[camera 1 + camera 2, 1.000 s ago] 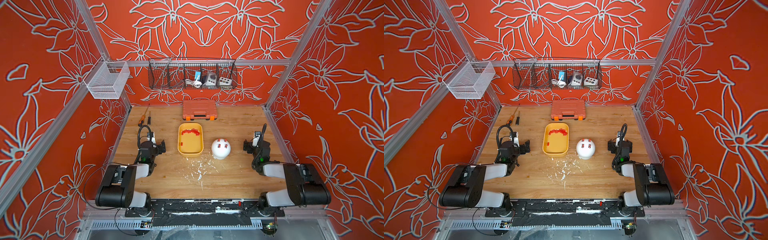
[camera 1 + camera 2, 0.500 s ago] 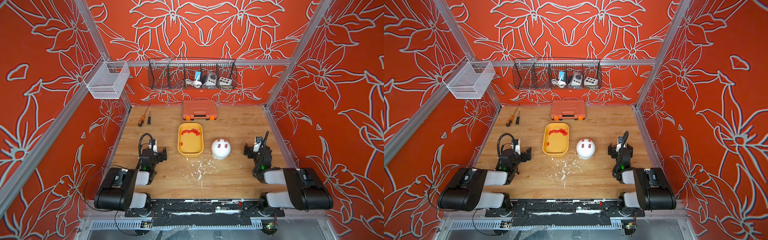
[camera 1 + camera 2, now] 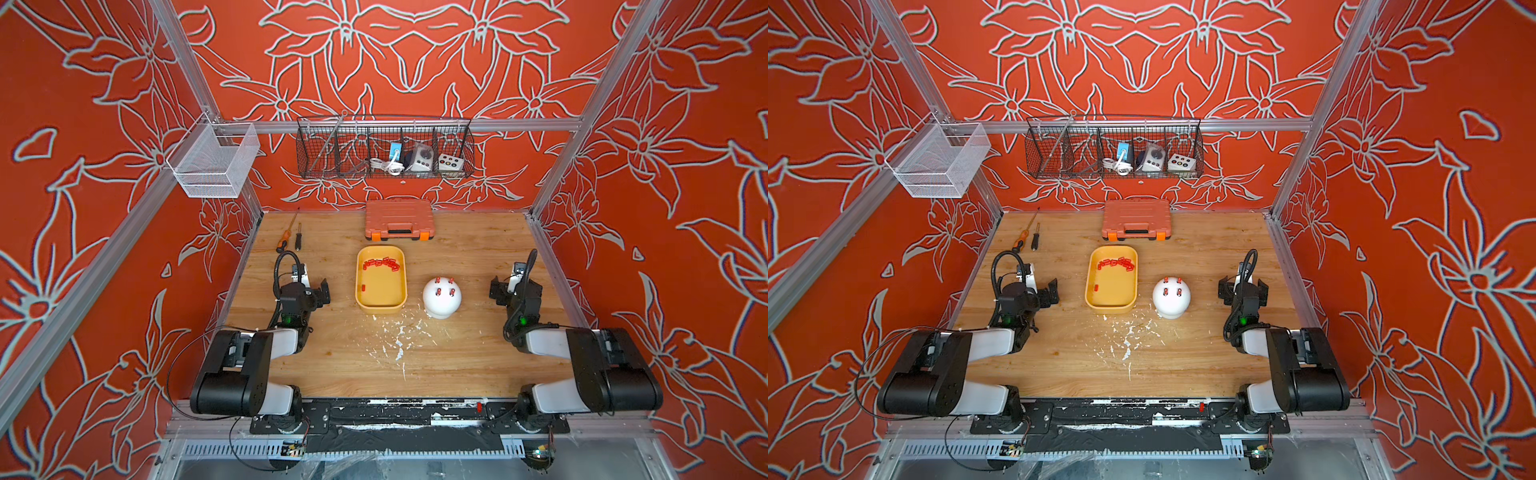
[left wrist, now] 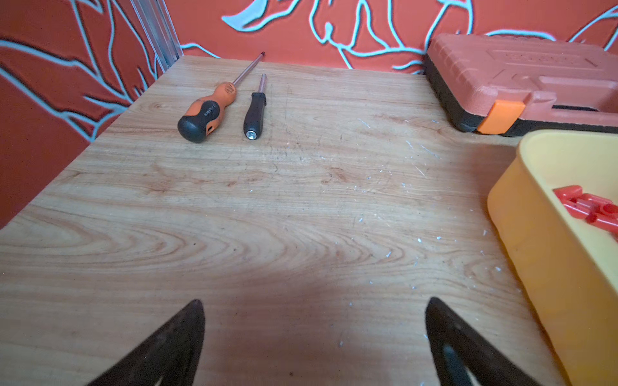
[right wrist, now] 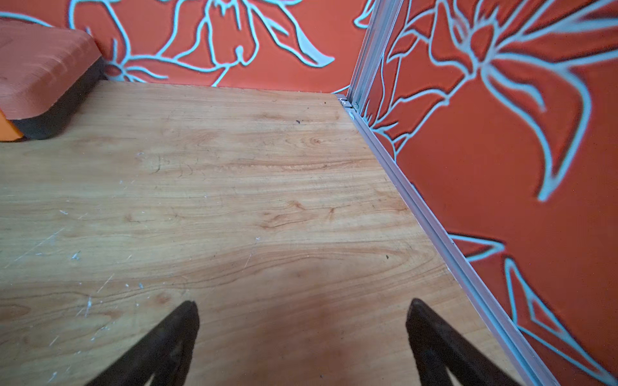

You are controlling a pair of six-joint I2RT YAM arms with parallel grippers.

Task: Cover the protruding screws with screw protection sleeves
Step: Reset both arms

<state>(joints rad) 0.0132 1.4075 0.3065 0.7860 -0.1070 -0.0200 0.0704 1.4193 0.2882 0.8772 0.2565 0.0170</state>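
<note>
My left fingers (image 4: 182,337) stand wide apart with nothing between them, hanging low over bare counter (image 4: 267,217), and my right fingers (image 5: 177,334) are spread just as wide and just as empty, close to the wall on the right side. Outward from the left pair, the yellow tray (image 4: 535,267) lies near, with a cluster of spare screw protection sleeves (image 3: 380,264) at its far end and one lone sleeve (image 3: 363,286) by its left wall. Past that, two screwdrivers (image 4: 214,110) lie side by side near the far left corner, and an orange tool case (image 3: 398,218) sits against the back wall. Between the tray and my right arm stands the white dome (image 3: 441,305), well apart from both pairs of fingers. In both top views I see four red spots on its crown where the protruding screws (image 3: 451,292) stand, so I judge that every stud wears a sleeve and the capping is finished, with both arms parked clear. They are too small for me to tell whether each sleeve is pushed fully home. If one proves loose, the next move calls for the right fingers to come over the dome, close gently on that sleeve and press it straight down without tipping the dome; otherwise I see nothing left to pick from the tray
</note>
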